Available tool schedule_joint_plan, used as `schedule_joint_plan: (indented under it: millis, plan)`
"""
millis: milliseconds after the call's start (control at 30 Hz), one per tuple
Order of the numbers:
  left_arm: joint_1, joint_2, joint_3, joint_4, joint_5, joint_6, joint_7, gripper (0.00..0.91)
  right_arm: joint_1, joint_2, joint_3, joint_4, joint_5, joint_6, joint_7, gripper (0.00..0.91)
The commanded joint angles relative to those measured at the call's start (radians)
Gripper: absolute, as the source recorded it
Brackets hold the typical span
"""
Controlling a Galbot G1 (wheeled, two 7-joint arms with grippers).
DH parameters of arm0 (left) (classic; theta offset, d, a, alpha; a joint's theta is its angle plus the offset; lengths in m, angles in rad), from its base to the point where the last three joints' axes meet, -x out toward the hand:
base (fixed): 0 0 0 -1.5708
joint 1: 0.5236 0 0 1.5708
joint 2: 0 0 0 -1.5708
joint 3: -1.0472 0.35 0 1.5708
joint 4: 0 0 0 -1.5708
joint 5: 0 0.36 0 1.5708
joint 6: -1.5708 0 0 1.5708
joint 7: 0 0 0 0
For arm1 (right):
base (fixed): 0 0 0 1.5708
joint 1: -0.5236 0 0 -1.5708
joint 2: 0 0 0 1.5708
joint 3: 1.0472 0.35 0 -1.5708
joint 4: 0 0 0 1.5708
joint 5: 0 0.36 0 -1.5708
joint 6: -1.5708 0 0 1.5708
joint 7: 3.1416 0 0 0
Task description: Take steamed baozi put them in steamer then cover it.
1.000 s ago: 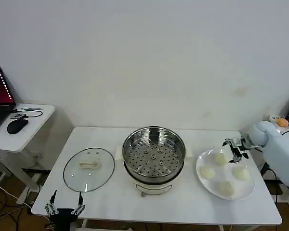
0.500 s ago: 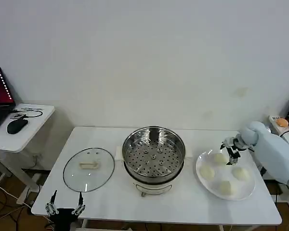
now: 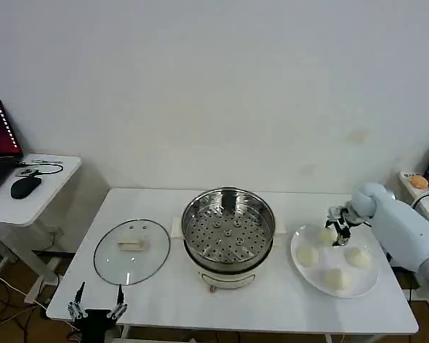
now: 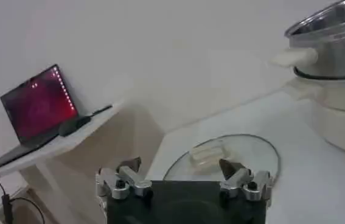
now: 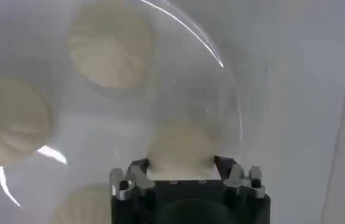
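Pale blue-white rounded right arm (image 3: 404, 230); black tool (image 3: 339, 229) with silver screwed finger mounts.

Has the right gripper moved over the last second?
Yes. Against the plate, the right gripper has shifted left toward the steamer, now over the rear baozi, fingers either side of it.

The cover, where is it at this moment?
In the head view the cover lies flat on the table, on the robot's left of the steamer and apart from it, just beyond the parked left gripper.
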Motion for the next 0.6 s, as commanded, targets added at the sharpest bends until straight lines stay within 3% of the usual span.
schedule_joint_plan:
  millis: [33,333,600]
  plan:
    - [0.002,-0.002,0.003,-0.004,0.002,0.000,-0.002,0.907,0.005,0.005,-0.009,-0.009,0.003,-0.005,0.002,0.625]
    - [0.015,-0.004,0.004,-0.019,0.002,-0.004,-0.005,0.907,0.009,-0.014,0.006,0.027,0.059,0.003,0.009,0.625]
    - [0.024,0.001,0.005,-0.020,-0.002,-0.004,-0.010,0.907,0.171,-0.104,-0.060,0.160,0.164,0.022,-0.011,0.635]
